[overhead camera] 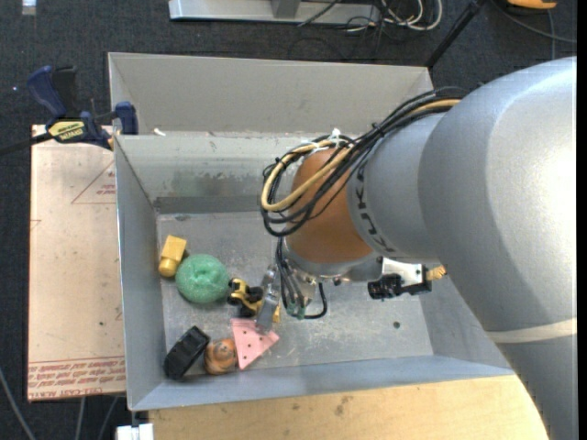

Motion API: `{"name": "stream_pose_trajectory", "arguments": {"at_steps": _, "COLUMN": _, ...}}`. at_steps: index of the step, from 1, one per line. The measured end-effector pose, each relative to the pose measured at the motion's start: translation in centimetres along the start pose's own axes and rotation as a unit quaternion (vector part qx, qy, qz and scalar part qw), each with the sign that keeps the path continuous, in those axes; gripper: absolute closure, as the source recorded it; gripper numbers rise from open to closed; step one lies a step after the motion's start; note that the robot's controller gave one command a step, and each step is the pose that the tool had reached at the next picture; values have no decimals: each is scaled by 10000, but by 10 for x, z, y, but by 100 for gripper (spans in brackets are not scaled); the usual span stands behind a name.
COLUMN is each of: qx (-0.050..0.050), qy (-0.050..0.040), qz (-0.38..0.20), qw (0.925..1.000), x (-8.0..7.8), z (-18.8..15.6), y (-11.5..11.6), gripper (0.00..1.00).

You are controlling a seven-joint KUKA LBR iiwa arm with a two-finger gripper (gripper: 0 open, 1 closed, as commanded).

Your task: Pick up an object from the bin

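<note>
So, the grey metal bin (367, 342) is seen from above, and the big silver arm (495, 191) is reached in from the right, with an orange cover (321, 218) at the wrist and a bundle of black and yellow cables (298, 168) looped over it. The gripper (270, 312) is lowered close to the bin floor, a bit left of centre and toward the near wall. Whether it's spread or pressed together honestly can't be told from this angle, since most of it is hidden under the wrist. All the loose stuff is gathered in the left-front part of the bin. Two things are found closest to the gripper. One is a small yellow-and-black toy (243, 293), which is sat just to its left. The other is a flat pink triangular piece (249, 344), which is laid just below it, toward the near wall. The gripper's tip is placed roughly over the upper right corner of that pink piece, though whether it's touched can't be confirmed. A green ball (202, 279) is parked on the left of the yellow-and-black toy, touching it or very nearly so, and a yellow block (171, 255) is set against the ball's upper left side. Down by the near wall, a chunky black object (186, 352) is laid tilted, and a small brown rounded thing (218, 357) is wedged between it and the pink piece.
</note>
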State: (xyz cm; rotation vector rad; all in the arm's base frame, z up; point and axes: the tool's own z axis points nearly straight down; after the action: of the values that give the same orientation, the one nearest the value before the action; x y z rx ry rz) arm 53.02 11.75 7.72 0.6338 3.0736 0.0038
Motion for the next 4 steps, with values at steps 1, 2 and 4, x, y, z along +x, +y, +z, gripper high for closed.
{"name": "stream_pose_trajectory", "arguments": {"at_steps": 1, "qx": 26, "qy": 32, "qz": -6, "qw": 10000, "x": 2, "z": -19, "y": -1, "gripper": 100}}
{"name": "stream_pose_trajectory", "arguments": {"at_steps": 2, "qx": 8, "qy": 8, "qz": -7, "qw": 10000, "x": 0, "z": -35, "y": 0, "gripper": 100}}
{"name": "stream_pose_trajectory", "arguments": {"at_steps": 4, "qx": 28, "qy": 35, "qz": -8, "qw": 10000, "x": 2, "z": -72, "y": -1, "gripper": 100}}
